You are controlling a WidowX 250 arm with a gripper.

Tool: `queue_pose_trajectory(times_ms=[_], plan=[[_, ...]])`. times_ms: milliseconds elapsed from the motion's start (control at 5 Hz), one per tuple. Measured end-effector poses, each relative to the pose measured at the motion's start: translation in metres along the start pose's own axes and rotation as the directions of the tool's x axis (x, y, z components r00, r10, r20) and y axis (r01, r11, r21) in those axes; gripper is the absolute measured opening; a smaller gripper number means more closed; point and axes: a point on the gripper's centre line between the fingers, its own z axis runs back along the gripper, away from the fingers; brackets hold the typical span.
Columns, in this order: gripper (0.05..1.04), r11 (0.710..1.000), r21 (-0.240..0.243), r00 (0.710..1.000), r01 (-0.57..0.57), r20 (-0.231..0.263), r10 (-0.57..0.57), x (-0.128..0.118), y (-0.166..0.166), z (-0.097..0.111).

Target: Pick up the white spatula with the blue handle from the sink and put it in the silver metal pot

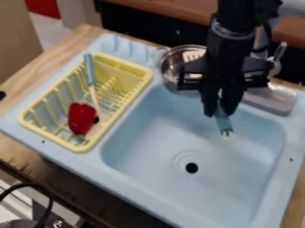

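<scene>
We see the gripper [223, 111] hanging over the far right part of the light blue sink [152, 156], its two fingers closed on a slim blue object [222, 121]. The object slants down out of the fingers and ends in a pale tip above the basin; it looks like the handle of a utensil, though the view is too blurred for us to be sure. Just behind and to the left of the gripper we see a metal pan [170, 67] at the sink's back edge, and to the right a grey faucet [275, 99]. On the left rim sits a yellow dish rack [83, 147]. In it lie a red pepper [80, 118] and a utensil with a blue handle [89, 69], which leans up against the rack's far side.
</scene>
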Motion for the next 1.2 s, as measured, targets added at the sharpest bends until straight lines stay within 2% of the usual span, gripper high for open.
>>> queue_pose_trajectory(times_ms=[200, 400, 1000, 1200], plan=[[0.231, 1.0, -0.006, 1.0, 0.007, -0.01, -0.007, 0.005, -0.003, -0.001], [0.231, 1.0, -0.031, 0.999, -0.001, -0.039, 0.0, 0.015, 0.001, 0.005], [0.231, 0.999, -0.038, 0.998, -0.034, -0.059, 0.032, 0.033, 0.016, 0.001], [0.231, 1.0, -0.016, 0.997, -0.024, -0.071, 0.023, 0.033, 0.017, -0.007]])
